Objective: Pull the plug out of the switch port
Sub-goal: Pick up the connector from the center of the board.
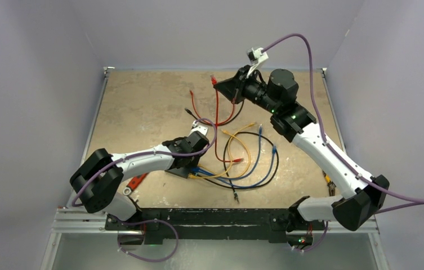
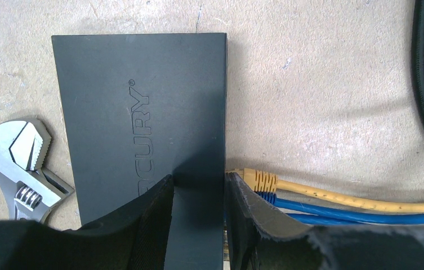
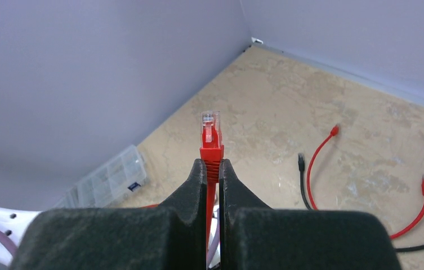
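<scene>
My right hand (image 3: 212, 166) is pressed together on a red cable (image 3: 212, 185), just behind its red plug (image 3: 210, 132). The plug stands clear above my fingertips, in the air and touching nothing. It sits in no port, so I judge the pull done for this one.

My left hand (image 2: 198, 180) has its fingers partly apart. One pad lies over the top face of the switch (image 2: 136, 101) and the other is just off its port edge. I see no squeeze across the box. I take it I am pressing down to pin it to the counter (image 2: 322, 84), though I cannot tell how hard.

The switch lies flat with its long axis running straight away from my left hand. The port edge is the long side to the right of that axis. A yellow plug (image 2: 260, 180) and blue cables (image 2: 339, 215) meet that edge just beside my outer finger and lead off at right angles to it. A wrench (image 2: 23, 163) lies on the counter just off the opposite long side.

From above, my left hand is right over the switch. My right hand is well beyond it, on the far side and raised. Any further plug would have to come out squarely away from the port edge, across the long axis. My right hand would first have to let go of the red cable.
</scene>
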Controlling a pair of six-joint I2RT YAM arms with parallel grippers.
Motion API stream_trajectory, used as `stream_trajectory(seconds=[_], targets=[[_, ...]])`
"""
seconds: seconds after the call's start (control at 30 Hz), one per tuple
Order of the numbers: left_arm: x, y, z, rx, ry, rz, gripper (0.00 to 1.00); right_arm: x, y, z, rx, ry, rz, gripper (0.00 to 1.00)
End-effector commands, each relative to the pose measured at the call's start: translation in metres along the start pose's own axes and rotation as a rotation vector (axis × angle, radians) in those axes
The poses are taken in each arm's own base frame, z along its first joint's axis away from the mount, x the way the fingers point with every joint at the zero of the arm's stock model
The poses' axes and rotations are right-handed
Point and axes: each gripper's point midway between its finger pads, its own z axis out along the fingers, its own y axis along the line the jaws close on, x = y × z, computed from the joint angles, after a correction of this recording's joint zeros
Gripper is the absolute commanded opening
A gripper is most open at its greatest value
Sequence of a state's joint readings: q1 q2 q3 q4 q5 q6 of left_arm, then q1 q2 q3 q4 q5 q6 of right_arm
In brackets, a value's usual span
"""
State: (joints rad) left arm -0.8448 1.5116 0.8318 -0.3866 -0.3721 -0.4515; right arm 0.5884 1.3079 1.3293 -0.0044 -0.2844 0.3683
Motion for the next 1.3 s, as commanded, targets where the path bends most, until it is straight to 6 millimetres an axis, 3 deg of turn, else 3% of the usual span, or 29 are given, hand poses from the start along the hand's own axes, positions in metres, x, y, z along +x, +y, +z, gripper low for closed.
stream_trajectory(seconds=[0.0,0.3,0.73,1.03,1.27], targets=[[0.032,0.007,0.009,-0.021,0.109,0.037,0.37,-0.055,0.025,-0.011,-0.070,-0.119,-0.019,0.00],[0.031,0.007,0.010,-0.023,0.110,0.044,0.37,-0.097,0.035,-0.020,-0.149,-0.190,-0.012,0.00],[0.030,0.011,0.010,-0.041,0.112,0.059,0.37,-0.149,0.006,-0.045,-0.171,-0.301,0.004,0.00],[0.030,0.010,0.012,-0.040,0.117,0.067,0.37,-0.164,0.005,-0.061,-0.287,-0.330,0.050,0.00],[0.032,0.010,0.012,-0.042,0.120,0.070,0.37,-0.183,0.000,-0.074,-0.277,-0.371,0.030,0.00]])
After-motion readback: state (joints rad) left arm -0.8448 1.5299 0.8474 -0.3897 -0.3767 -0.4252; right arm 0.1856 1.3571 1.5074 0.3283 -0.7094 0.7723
